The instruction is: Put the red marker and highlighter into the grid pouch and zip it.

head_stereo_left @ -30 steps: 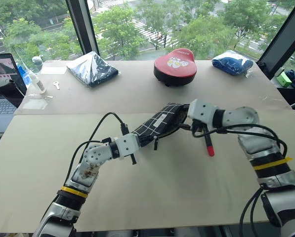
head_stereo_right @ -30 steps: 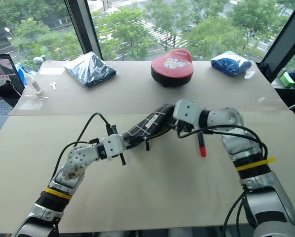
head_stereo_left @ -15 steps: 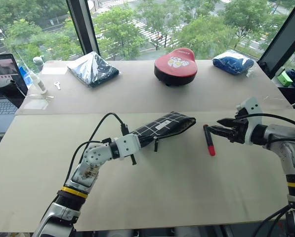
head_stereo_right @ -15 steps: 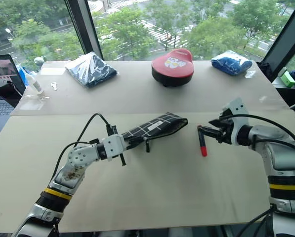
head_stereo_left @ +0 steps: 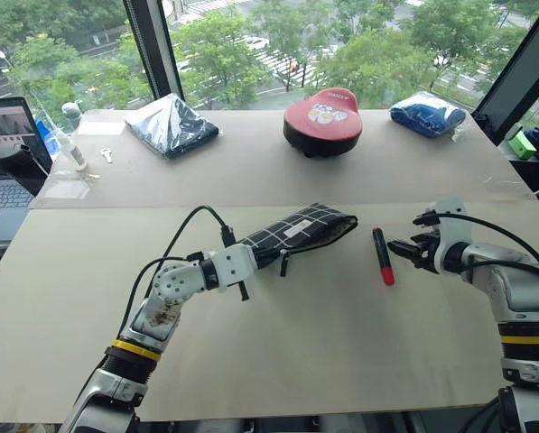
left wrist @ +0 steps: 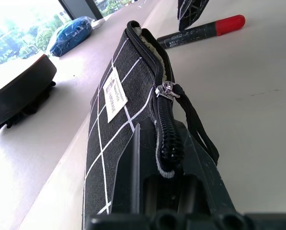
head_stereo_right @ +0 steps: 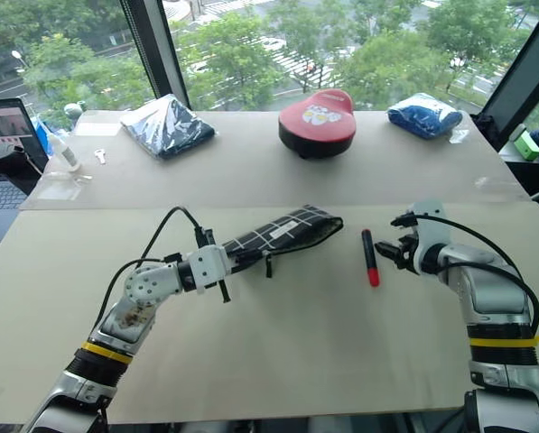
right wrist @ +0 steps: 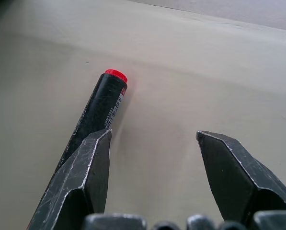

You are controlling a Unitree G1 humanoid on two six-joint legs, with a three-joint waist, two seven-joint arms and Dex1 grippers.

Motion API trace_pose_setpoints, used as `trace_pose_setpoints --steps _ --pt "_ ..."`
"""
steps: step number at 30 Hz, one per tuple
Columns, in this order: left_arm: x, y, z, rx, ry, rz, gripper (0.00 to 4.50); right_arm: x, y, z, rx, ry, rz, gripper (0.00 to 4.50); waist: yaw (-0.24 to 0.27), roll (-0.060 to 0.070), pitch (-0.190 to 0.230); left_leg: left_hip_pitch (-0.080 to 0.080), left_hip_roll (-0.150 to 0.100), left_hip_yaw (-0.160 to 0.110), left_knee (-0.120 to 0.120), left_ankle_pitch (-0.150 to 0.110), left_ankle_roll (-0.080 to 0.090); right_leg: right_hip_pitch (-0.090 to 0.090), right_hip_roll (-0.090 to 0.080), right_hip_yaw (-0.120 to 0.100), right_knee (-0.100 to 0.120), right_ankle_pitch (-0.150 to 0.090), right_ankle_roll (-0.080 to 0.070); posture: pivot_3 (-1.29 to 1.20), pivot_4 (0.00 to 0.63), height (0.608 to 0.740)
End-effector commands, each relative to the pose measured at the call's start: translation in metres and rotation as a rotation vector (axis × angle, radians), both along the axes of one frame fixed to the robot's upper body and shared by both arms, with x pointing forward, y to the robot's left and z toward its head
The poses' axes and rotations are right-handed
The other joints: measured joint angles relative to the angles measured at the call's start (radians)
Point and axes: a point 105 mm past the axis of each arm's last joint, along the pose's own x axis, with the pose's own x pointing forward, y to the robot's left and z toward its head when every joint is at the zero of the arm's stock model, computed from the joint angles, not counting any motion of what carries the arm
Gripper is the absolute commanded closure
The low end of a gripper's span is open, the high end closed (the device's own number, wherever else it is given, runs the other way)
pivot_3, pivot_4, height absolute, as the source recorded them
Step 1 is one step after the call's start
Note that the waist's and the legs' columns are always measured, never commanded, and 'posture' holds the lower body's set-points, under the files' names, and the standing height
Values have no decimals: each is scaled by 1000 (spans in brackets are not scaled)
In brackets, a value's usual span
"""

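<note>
Near the middle of the surface (head_stereo_left: 278, 343) I have the grid pouch (head_stereo_left: 301, 228) lying long-ways, its open mouth aimed toward 2 o'clock. My left gripper (head_stereo_left: 247, 260) has its jaws clamped together on the pouch's near end, at the zipper's closed tail; in the left wrist view the zipper pull and its black strap (left wrist: 193, 125) sit partway along the pouch (left wrist: 115, 110), with the teeth parted beyond it and a white label (left wrist: 115, 94) on the side panel.

At 3 o'clock of the pouch mouth, apart from it, the red marker (head_stereo_left: 382, 255) lies flat, black end toward 12 and red end toward 6. My right gripper (head_stereo_left: 403, 250) sits just beside it at 3 o'clock with the jaws spread wide and nothing between them. From the right wrist view, the marker (right wrist: 96, 114) runs behind one finger (right wrist: 85, 177), outside the gap; I cannot tell whether they touch.

Along the far edge I see a dark cloth bundle (head_stereo_left: 171, 124) at 11 o'clock, a red padded object (head_stereo_left: 323, 119) at 12, and a blue bagged bundle (head_stereo_left: 426, 115) at 1.
</note>
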Motion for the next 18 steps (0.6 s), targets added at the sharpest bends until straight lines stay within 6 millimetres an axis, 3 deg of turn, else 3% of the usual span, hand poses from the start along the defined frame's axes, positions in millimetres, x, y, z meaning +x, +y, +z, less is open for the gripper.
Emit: trace_pose_setpoints --steps 1,10,18 --pt "-2 -4 9 -22 -42 -12 4500 3 5 21 12 -69 17 1335 0 0 0 0 0 0 0 0 0 0 0 0 0 0 0 0 150 740" --pt "-2 -4 10 -24 -44 -7 4500 6 27 43 68 -141 84 1335 0 0 0 0 1 0 0 0 0 0 1 0 0 0 0 0 150 740" --pt "-2 -3 11 -22 -45 -2 4500 -2 37 22 5 -65 110 1335 1 0 0 0 1 0 0 0 0 1 1 0 0 0 0 0 150 740"
